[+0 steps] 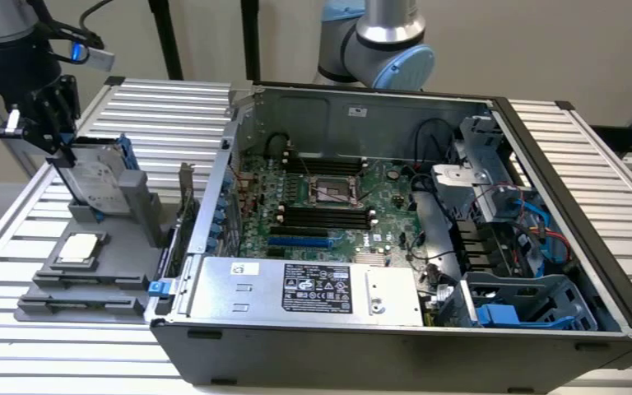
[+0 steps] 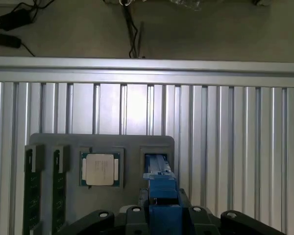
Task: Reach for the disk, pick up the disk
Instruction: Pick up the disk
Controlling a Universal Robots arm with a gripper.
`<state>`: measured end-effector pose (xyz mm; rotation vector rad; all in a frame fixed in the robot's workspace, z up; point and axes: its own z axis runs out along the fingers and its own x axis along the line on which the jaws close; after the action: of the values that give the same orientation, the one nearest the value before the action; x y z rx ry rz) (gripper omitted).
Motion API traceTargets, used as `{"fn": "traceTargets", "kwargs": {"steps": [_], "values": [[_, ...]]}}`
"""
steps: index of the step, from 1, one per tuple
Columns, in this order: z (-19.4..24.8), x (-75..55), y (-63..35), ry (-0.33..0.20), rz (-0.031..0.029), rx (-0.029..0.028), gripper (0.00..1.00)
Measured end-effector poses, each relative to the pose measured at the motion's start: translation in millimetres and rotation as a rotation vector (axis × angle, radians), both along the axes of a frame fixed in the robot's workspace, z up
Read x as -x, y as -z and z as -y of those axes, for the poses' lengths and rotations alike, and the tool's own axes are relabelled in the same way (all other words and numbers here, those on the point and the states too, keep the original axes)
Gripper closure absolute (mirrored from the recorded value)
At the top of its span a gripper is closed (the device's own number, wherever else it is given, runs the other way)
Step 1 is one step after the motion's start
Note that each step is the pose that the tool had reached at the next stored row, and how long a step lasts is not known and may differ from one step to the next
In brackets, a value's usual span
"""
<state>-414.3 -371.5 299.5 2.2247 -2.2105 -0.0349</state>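
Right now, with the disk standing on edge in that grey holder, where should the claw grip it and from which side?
Take the disk by its upper edge, pinching across its two flat faces, coming straight down from above. It stands on edge in a slot of the grey holder, so only its top stands free. The claw is at that top edge.

On the counter [image 1: 174, 103], a holder [image 1: 85, 284] lies at the exterior view's left of the open case [image 1: 404, 350]. The disk [image 1: 102, 177] stands upright in the holder, behind the chip [image 1: 80, 249]. The pincer [image 1: 63, 156] is at the disk's top edge.
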Motion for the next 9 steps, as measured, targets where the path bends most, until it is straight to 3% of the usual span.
{"fn": "traceTargets", "kwargs": {"steps": [9], "values": [[0.0, -5.3, -37.1, 0.000, 0.0000, -0.0001, 0.67]]}}
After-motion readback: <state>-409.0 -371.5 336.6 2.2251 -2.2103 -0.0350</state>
